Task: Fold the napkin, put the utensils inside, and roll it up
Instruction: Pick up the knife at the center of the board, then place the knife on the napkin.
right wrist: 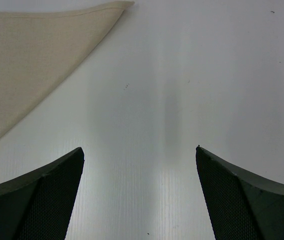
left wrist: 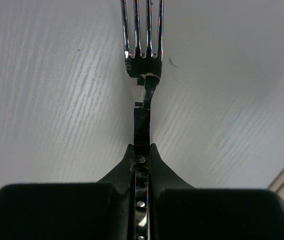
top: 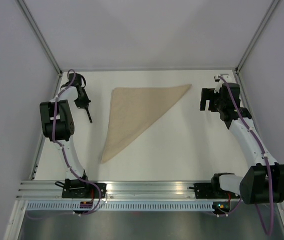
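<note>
Left gripper (left wrist: 142,152), clamped on the handle of a fork (left wrist: 143,55), stands left of the triangle-folded napkin (top: 139,112); right gripper (right wrist: 139,150) hangs wide apart to the napkin's right. Folding appears done, so loading the utensils is in hand, and the next move calls for carrying the fork onto the napkin. Tine tips are cropped by the frame, and the handle end is hidden inside the grip.

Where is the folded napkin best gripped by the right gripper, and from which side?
Probably its right corner, approached from the right with a low, flat pinch. The napkin lies flat as a triangle, and that pointed tip is the part nearest the open right gripper.
</note>
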Available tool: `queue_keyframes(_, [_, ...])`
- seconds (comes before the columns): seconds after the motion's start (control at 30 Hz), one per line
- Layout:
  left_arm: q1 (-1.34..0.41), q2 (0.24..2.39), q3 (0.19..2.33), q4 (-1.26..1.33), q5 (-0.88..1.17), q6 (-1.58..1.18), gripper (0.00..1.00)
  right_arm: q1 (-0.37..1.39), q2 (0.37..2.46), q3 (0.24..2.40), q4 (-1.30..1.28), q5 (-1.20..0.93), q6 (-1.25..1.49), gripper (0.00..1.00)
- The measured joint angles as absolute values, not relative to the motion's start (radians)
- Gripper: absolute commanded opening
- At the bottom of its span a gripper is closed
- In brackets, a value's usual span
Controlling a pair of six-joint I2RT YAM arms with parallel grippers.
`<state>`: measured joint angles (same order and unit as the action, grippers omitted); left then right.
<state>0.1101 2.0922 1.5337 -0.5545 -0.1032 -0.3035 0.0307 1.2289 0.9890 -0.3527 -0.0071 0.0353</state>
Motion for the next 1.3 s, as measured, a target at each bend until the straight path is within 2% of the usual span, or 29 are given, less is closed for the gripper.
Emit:
queue_keyframes(0.27, [0.075, 1.996, 1.597, -0.595, 0.081, -0.215, 0.02, 0.031, 1.245, 0.989, -0.353, -0.007, 0.03, 0.96])
queue_keyframes(0.4, [-0.051, 1.903, 1.63, -0.595, 0.162, -0.101, 0.02, 0.031, 1.245, 0.989, -0.352, -0.007, 0.029, 0.96])
queue_keyframes(0.5, [-0.22, 1.887, 1.682, -0.611, 0.201, 0.011, 0.02, 0.031, 1.245, 0.989, -0.353, -0.007, 0.029, 0.96])
queue_keyframes(0.67, [-0.451, 1.957, 1.759, -0.69, 0.259, 0.142, 0.02, 0.031, 1.245, 0.989, -0.352, -0.007, 0.029, 0.96])
queue_keyframes(0.77, [-0.514, 2.017, 1.776, -0.737, 0.273, 0.184, 0.02, 0.031, 1.245, 0.989, -0.352, -0.007, 0.028, 0.96])
queue_keyframes(1.3, [-0.592, 2.241, 1.923, -0.815, 0.281, 0.176, 0.02, 0.031, 1.245, 0.989, -0.352, -0.007, 0.025, 0.96])
